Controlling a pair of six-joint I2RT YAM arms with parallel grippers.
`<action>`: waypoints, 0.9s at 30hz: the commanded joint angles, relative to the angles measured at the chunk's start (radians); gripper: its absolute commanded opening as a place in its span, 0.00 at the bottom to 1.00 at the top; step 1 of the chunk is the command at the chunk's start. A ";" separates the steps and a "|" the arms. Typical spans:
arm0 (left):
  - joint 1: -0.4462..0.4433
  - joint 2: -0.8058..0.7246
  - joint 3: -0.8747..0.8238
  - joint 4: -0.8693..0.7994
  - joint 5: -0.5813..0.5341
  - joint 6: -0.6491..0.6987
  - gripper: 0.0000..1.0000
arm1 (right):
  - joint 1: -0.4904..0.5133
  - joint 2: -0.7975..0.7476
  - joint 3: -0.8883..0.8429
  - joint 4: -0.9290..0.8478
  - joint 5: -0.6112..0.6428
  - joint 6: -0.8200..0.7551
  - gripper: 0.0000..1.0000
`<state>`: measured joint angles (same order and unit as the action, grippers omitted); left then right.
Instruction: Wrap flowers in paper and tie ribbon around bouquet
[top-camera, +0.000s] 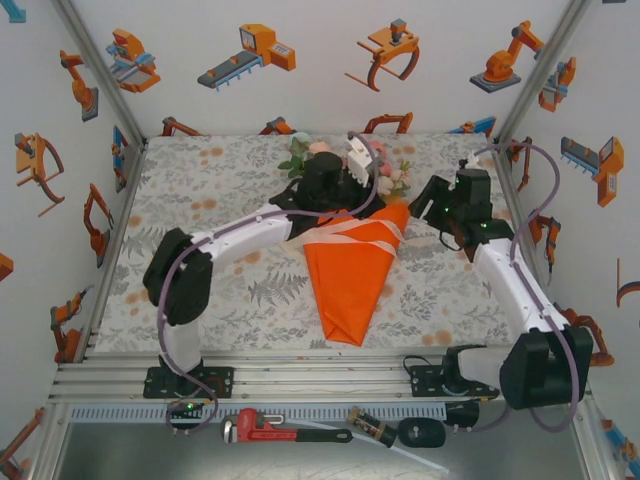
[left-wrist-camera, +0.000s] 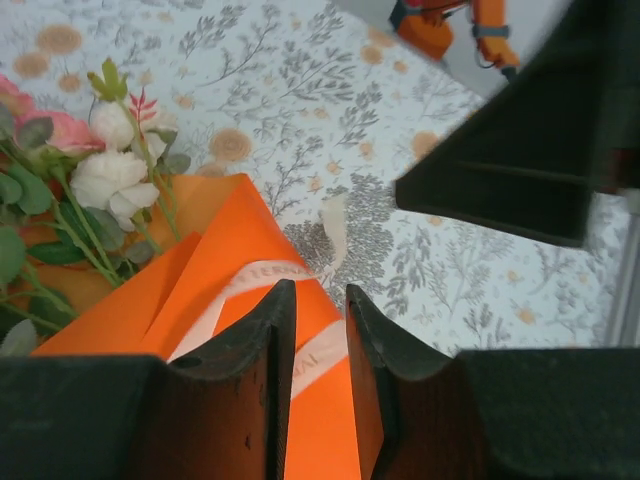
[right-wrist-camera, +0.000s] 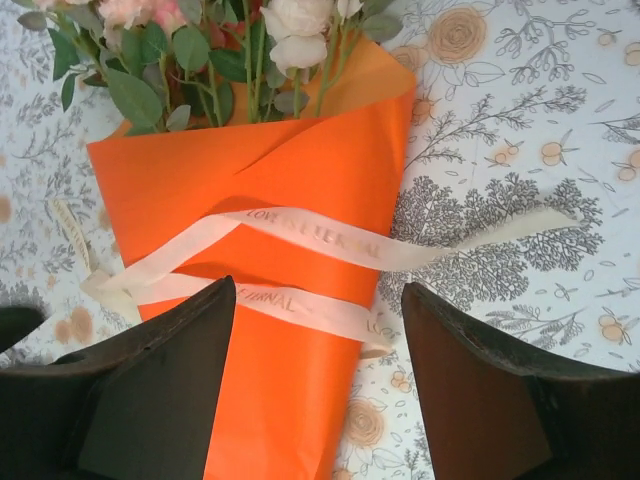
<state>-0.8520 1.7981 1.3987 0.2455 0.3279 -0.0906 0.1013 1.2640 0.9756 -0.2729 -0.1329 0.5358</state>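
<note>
The bouquet lies flat mid-table, an orange paper cone (top-camera: 348, 280) with its tip toward the arms and the flowers (top-camera: 385, 175) at the far end. The cream ribbon (top-camera: 355, 235) crosses the cone twice. My left gripper (top-camera: 342, 205) hovers over the cone's wide end. In the left wrist view its jaws (left-wrist-camera: 320, 292) stand a narrow gap apart above paper (left-wrist-camera: 220, 260) and ribbon (left-wrist-camera: 250, 280), pinching nothing. My right gripper (top-camera: 428, 210) is beside the cone's right edge, part open (right-wrist-camera: 318, 288) over paper (right-wrist-camera: 290, 400) and ribbon (right-wrist-camera: 310, 235), below the flowers (right-wrist-camera: 200, 50).
One ribbon end (right-wrist-camera: 520, 225) trails right across the printed tablecloth (top-camera: 200, 190); the other loops off the cone's left edge (right-wrist-camera: 100, 280). White walls close in on three sides. A red pipe wrench (top-camera: 285, 428) and small tools lie beyond the near rail (top-camera: 300, 375).
</note>
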 joint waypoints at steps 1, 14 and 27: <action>0.025 -0.085 -0.112 0.080 0.073 0.043 0.31 | -0.037 0.075 0.062 0.026 -0.072 -0.081 0.63; 0.061 -0.190 -0.303 0.013 0.129 0.246 0.31 | -0.070 0.470 0.272 -0.341 -0.140 -0.662 0.61; 0.092 -0.175 -0.331 0.056 0.187 0.230 0.35 | 0.000 0.541 0.243 -0.283 -0.170 -0.883 0.64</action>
<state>-0.7692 1.6455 1.0817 0.2623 0.4770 0.1249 0.0792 1.8210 1.2381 -0.5922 -0.2893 -0.2562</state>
